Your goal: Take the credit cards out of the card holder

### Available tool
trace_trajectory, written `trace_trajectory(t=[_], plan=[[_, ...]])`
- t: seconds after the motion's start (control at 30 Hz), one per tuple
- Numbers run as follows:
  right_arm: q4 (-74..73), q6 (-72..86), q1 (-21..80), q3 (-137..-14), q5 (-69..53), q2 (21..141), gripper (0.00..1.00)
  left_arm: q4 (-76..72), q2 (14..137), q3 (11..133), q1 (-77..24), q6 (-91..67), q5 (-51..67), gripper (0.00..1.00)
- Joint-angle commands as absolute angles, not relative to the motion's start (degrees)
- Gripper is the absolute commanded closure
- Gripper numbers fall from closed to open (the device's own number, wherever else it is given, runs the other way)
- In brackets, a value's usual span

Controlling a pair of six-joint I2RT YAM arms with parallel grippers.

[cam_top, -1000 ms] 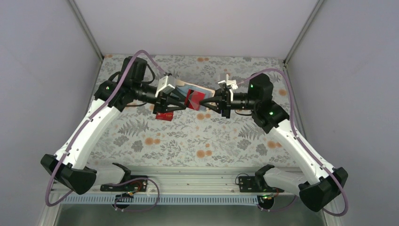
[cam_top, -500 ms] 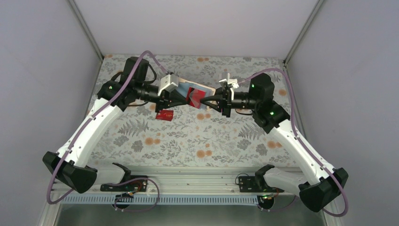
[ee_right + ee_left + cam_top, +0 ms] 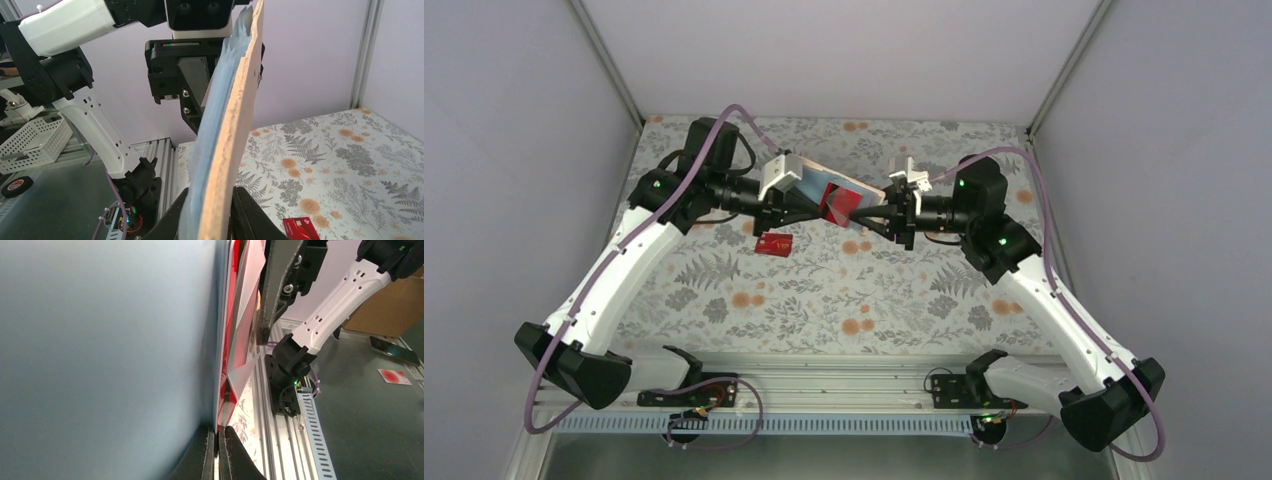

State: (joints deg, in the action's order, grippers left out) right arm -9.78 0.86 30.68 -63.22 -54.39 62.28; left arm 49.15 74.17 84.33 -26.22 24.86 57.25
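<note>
Card holder (image 3: pixel 856 190) held in the air above table (image 3: pixel 904 290), between both arms.
Left gripper (image 3: pixel 217 445) pinched on its edge beside tucked red card (image 3: pixel 833 205); right gripper (image 3: pixel 212 220) clamped on opposite edge. Second red card (image 3: pixel 773 244) lies on table, below.

Top view: bright, even, diffuse light from overhead. The worktop (image 3: pixel 824 290) pattern is crisp, with only faint soft shadows beneath the arms. Walls read flat lilac-grey, no hot spots. Left wrist view: the card holder (image 3: pixel 100 340) is too near the lens, its panel a featureless blue-grey blur over the left half. The red card (image 3: pixel 233 300) beside it carries a pale glare patch; background reasonably sharp. Right wrist view: holder edge slightly soft at close range, floral worktop behind in focus, wall bright.
</note>
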Motion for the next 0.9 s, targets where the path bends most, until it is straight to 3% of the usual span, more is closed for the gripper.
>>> trace_trajectory(t=[0.0,0.07,0.17,0.33,0.87], plan=[[-11.61,-0.93,30.29,-63.65,-55.29,61.39,0.79,49.72,72.37,86.58,-24.61,26.0,57.21,0.98],[-12.08,-1.26,30.19,-63.48,-55.31,61.47,0.73,49.83,72.17,86.68,-24.31,26.02,57.77,0.98],[-11.94,-1.08,30.17,-63.53,-56.47,61.82,0.71,49.61,72.22,86.36,-24.25,25.74,58.73,0.98],[-11.45,-0.55,30.15,-64.01,-56.65,62.07,0.95,49.3,72.66,86.36,-24.21,25.35,59.59,0.98],[-14.76,-0.93,26.88,-62.89,-51.77,60.03,0.96,54.09,71.28,88.59,-19.8,30.63,58.62,0.98]])
